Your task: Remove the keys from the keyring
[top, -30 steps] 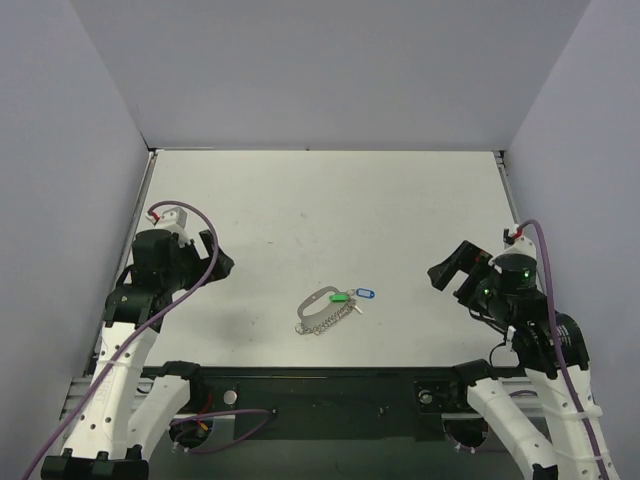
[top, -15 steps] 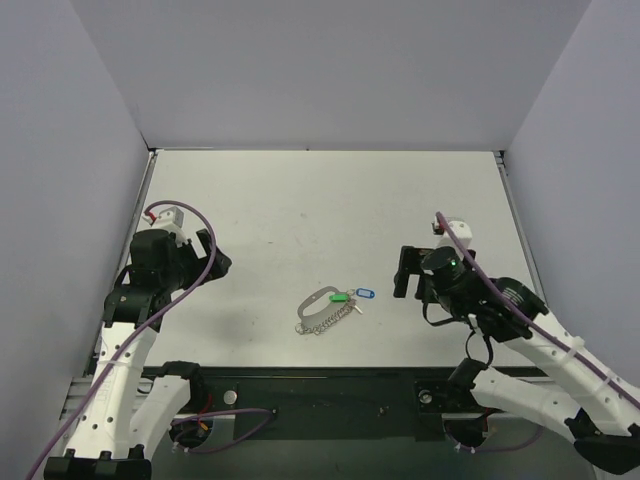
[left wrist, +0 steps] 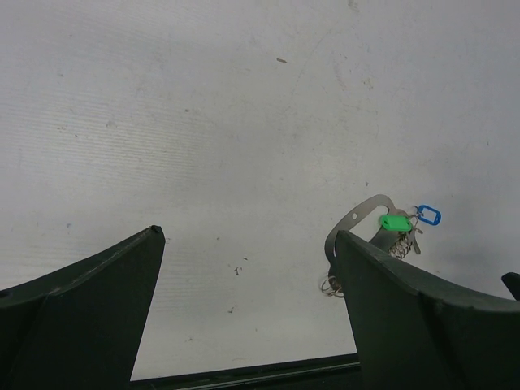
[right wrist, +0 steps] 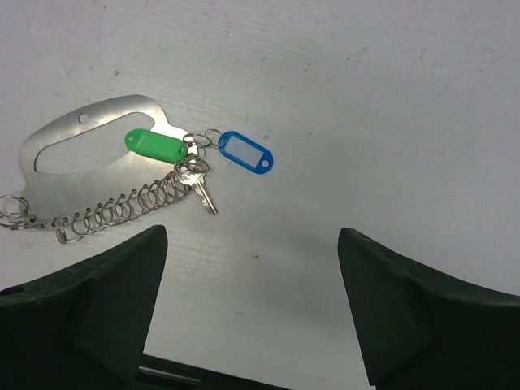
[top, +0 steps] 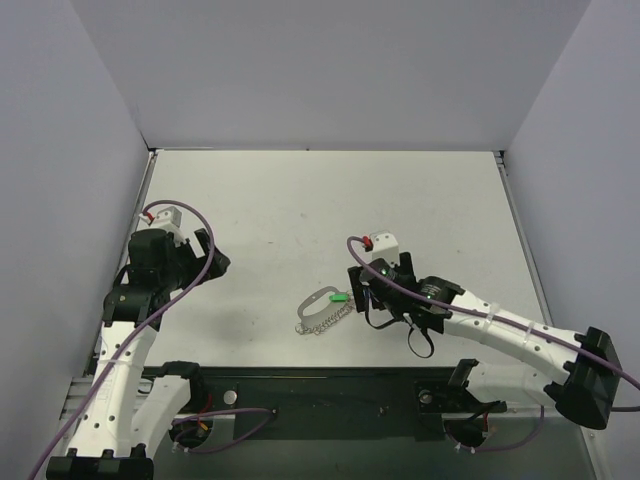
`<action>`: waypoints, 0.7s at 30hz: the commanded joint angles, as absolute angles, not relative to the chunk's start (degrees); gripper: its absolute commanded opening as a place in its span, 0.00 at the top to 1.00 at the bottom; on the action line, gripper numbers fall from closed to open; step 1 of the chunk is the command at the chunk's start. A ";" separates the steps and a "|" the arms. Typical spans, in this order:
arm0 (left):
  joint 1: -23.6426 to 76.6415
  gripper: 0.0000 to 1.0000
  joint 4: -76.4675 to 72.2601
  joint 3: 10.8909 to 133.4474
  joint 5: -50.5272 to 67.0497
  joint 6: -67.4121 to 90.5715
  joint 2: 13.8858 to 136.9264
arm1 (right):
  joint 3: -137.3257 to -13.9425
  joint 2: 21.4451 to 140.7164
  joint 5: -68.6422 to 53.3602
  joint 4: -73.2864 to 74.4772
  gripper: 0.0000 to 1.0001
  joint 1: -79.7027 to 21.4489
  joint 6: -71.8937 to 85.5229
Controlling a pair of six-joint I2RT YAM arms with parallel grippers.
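Note:
The keyring, a silver oval loop with a chain, lies flat on the white table. A green tag, a blue tag and small silver keys hang from it. My right gripper is open and empty, hovering just right of the tags. My left gripper is open and empty, well left of the keyring, near the table's left side. The left wrist view shows the loop beside its right finger.
The white table is walled by grey panels at the back and both sides. A black rail with the arm bases runs along the near edge.
My right arm has swung from the table's right side leftward to just above the keyring's tags. The left arm has hardly moved. The keyring has not moved.

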State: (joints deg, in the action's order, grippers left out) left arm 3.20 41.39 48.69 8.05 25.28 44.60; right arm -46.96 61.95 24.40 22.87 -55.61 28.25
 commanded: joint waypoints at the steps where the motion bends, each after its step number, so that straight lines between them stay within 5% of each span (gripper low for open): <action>1: 2.72 0.03 39.11 48.87 9.14 24.87 44.21 | -44.30 65.91 22.33 13.55 0.21 -55.99 21.64; 21: 1.49 0.03 38.93 48.78 9.67 24.70 44.03 | -41.58 81.39 17.93 7.03 0.40 -55.99 22.94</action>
State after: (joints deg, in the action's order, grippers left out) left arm 2.04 41.34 48.66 8.86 25.26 44.58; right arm -43.29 81.28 16.84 6.94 -55.61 20.99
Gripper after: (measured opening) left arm 0.969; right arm 0.606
